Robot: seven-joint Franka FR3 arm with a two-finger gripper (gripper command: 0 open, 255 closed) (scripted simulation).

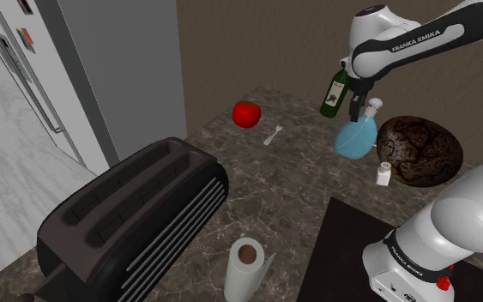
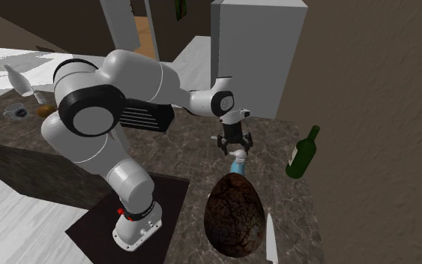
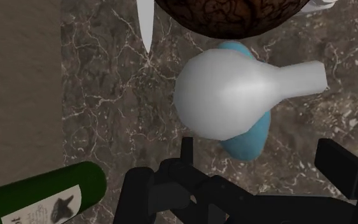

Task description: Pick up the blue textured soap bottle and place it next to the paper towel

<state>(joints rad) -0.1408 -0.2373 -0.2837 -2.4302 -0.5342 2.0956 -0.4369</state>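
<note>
Right above the blue soap bottle with a white pump top [image 1: 355, 139], the black hand [image 1: 356, 106] hangs with its two fingers wide apart, holding nothing. The bottle stands on the dark brown marble table [image 1: 291, 180], just beside a big dark brown round lump [image 1: 419, 150], with a green wine bottle [image 1: 335, 93] near. The white paper towel roll [image 1: 246, 268] stands well apart, near the black toaster [image 1: 136, 219].

Soap bottle [image 1: 355, 139] light blue; wine bottle [image 1: 335, 93] green.
</note>
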